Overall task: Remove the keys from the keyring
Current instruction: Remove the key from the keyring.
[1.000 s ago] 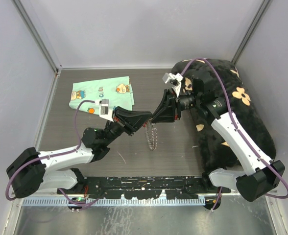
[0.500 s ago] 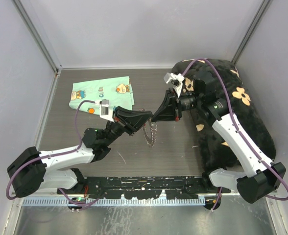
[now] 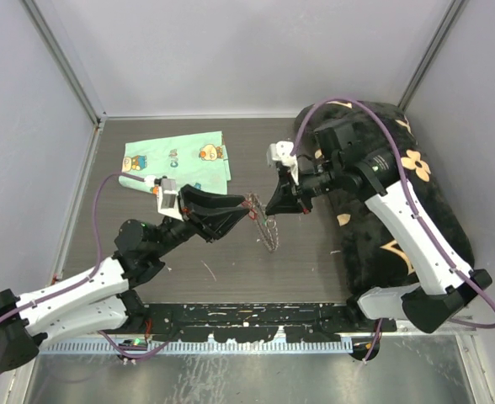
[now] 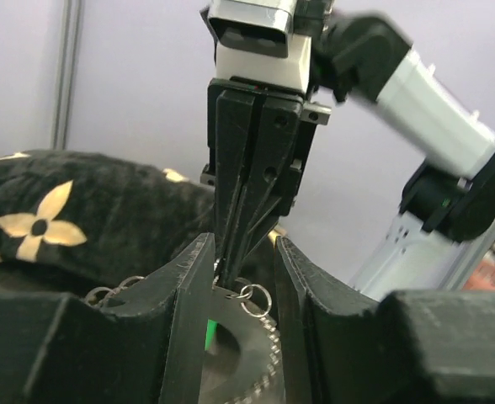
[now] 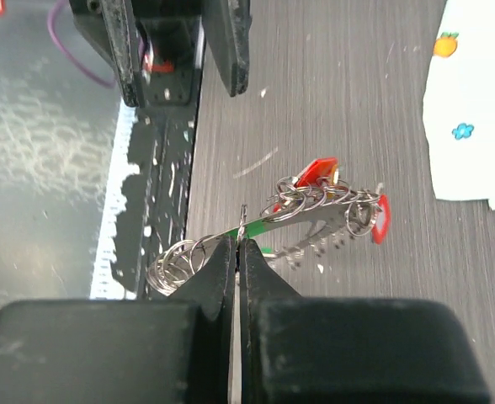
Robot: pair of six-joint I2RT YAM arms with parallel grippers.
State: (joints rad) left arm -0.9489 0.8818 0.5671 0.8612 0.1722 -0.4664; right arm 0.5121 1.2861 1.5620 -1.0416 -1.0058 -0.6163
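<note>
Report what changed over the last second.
The right gripper closed on the keys. The left gripper, shut before, opened and let them go, and its arm drew back toward its own side. The keys hang about where they did, between the two grippers. The cloth and the black cushion stayed put.

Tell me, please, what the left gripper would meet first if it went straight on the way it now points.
Probably the right gripper, shut on the keyring just ahead between the left gripper's open fingers; depth is unclear.
</note>
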